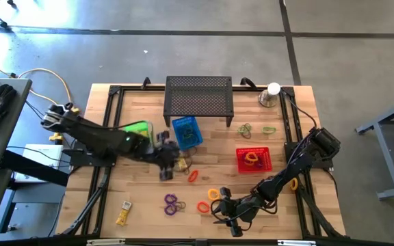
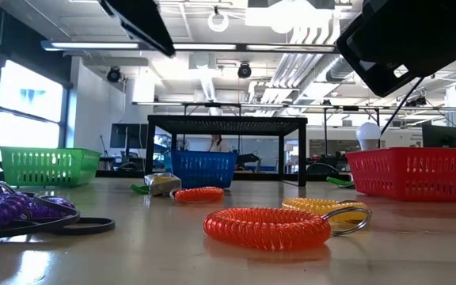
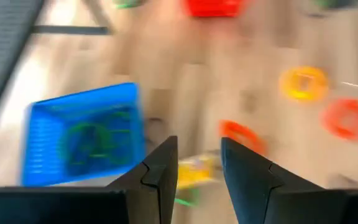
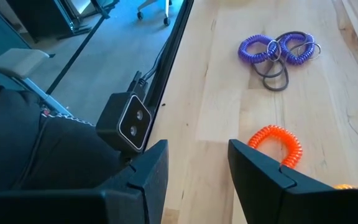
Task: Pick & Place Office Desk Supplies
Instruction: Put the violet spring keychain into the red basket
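Just below the left end effector (image 1: 167, 169), on the desk (image 1: 142, 198), lies a yellow packet (image 3: 194, 171) w/ a bit of green beside it; the fingers (image 3: 160, 174) stand apart and hold nothing. The blue basket (image 1: 187, 131) is just beside this end effector, and green loops (image 3: 89, 140) lie inside it. A red coil loop (image 1: 193, 175) lies near, on the side toward the right arm.

The right end effector (image 1: 228, 220) sits low at the front edge of the desk, open and empty. An orange coil loop (image 4: 278, 143) is just ahead of its fingers (image 4: 257, 171), not touching. The purple coil loops (image 4: 278, 50), w/ dark rings on them, lie farther ahead. A yellow coil loop (image 1: 214, 195) is close to this end effector, on the side toward the baskets.

The red basket (image 1: 253, 159) holds yellow and red loops. The green basket (image 1: 135, 128) is partly hidden under the left arm. More green loops (image 1: 245, 130) lie near the black stand (image 1: 198, 96). A second yellow packet (image 1: 123, 213) lies well apart from both end effectors, near the front left corner.
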You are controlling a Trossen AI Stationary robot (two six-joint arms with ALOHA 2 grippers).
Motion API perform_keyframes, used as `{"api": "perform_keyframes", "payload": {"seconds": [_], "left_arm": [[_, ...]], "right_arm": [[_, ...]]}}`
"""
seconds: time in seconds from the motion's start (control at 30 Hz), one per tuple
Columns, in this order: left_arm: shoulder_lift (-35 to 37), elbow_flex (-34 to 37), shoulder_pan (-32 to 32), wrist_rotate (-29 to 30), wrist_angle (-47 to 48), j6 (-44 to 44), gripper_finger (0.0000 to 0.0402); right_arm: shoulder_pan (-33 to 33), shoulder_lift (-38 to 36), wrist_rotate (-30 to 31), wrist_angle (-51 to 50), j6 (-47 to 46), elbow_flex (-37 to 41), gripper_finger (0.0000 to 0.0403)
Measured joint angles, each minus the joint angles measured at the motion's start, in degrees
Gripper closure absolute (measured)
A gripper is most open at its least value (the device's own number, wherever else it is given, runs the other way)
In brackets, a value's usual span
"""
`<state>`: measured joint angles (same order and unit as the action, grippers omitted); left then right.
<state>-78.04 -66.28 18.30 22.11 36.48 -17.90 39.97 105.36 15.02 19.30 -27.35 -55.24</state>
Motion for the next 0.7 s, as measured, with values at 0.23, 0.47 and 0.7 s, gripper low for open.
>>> {"api": "perform_keyframes", "payload": {"seconds": [0.23,0.47,0.7], "left_arm": [[0.2,0.0,5.2,-3.1,2.8,-3.4,0.0285],[-2.8,0.0,6.8,-6.5,4.0,-6.4,0.0224],[-8.3,0.0,8.5,-16.2,3.7,-16.2,0.0141]], "right_arm": [[0.0,0.0,0.8,0.2,0.1,0.0,0.0248],[0.0,0.0,1.4,0.2,0.5,0.0,0.0248],[0.0,0.0,1.4,0.2,0.6,0.0,0.0248]]}}
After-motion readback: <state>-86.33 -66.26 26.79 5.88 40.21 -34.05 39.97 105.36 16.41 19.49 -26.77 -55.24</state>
